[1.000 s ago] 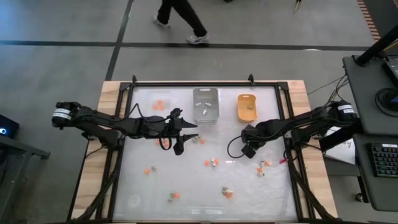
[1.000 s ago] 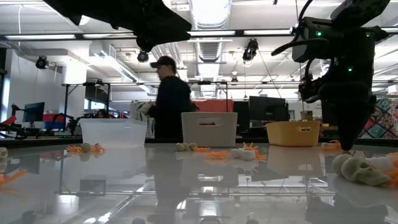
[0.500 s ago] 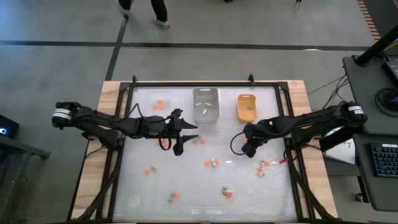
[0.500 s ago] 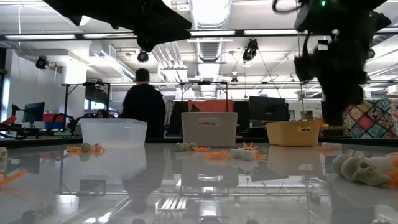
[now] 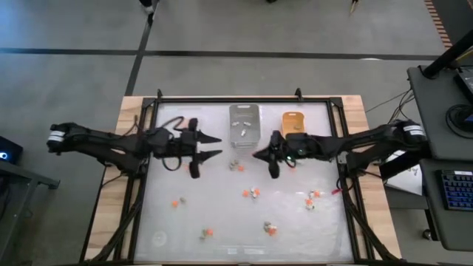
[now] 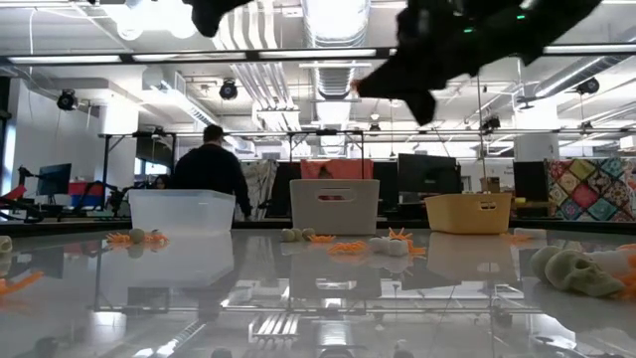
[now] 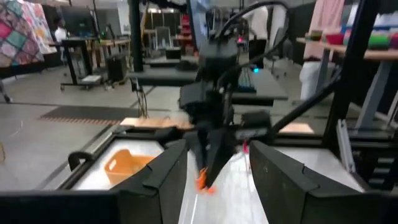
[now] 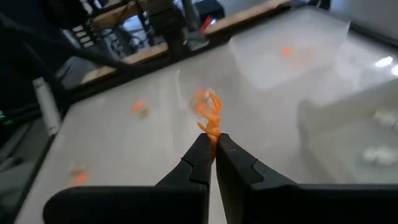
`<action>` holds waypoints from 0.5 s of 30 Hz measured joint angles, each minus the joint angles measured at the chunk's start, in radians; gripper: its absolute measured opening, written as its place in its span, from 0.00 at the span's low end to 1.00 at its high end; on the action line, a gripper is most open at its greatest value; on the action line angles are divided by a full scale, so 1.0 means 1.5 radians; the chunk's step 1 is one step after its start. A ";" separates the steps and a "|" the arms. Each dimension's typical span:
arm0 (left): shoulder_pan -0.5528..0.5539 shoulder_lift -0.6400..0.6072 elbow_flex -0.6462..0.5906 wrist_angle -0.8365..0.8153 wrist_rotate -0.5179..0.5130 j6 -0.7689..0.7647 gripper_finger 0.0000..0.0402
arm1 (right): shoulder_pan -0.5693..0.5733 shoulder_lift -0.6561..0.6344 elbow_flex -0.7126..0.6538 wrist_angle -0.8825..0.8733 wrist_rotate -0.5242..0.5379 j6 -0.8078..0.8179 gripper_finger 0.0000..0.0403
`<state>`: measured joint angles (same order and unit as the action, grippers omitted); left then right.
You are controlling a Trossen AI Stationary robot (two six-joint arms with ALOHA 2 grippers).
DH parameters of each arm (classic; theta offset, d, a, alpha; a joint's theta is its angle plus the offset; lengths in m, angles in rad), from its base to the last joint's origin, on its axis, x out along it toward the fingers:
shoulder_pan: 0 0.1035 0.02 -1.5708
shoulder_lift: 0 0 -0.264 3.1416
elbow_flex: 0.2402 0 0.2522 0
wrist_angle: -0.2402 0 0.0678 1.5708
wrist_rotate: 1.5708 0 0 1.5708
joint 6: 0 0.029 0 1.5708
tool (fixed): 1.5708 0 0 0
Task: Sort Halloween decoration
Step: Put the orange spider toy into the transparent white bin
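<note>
1. The right gripper (image 5: 256, 156) has swung from its earlier place on the right half of the table toward the middle. It now sits in front of the grey tray (image 5: 244, 123) and points at the left arm.
2. Its fingers are pressed together on a small orange trinket (image 8: 211, 116), which sticks out beyond the fingertips. The left wrist view shows the same orange piece (image 7: 202, 181) hanging at the tip of the right gripper, raised off the table.
3. The left gripper (image 5: 216, 146) has drawn back toward the left from its earlier spot. It now sits in front of the clear tray (image 5: 178, 120), with its fingers spread and nothing between them.
4. The two grippers face each other, near but apart.
5. The remaining trinkets (image 5: 253, 193) lie scattered over the near half of the table, unchanged. A few orange ones already rest in the clear tray.
6. The orange-yellow tray (image 5: 293, 119) is now partly covered by the right arm.
7. The person (image 6: 210, 171) behind the table has walked further to the left in the low view.
</note>
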<state>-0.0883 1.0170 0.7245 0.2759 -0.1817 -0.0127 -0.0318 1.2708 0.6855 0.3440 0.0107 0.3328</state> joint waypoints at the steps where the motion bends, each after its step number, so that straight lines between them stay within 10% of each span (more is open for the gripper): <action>1: 0.000 -0.013 0.000 -0.007 0.000 -0.004 0.39 | -0.010 0.017 0.016 0.003 0.000 -0.014 0.02; 15: 0.000 -0.134 -0.010 -0.092 0.000 -0.053 0.39 | -0.113 0.312 0.317 0.004 0.000 -0.129 0.02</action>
<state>-0.0883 0.8154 0.7097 0.1382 -0.1822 -0.0918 -0.2011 1.7382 1.1617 0.3500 0.0109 0.1391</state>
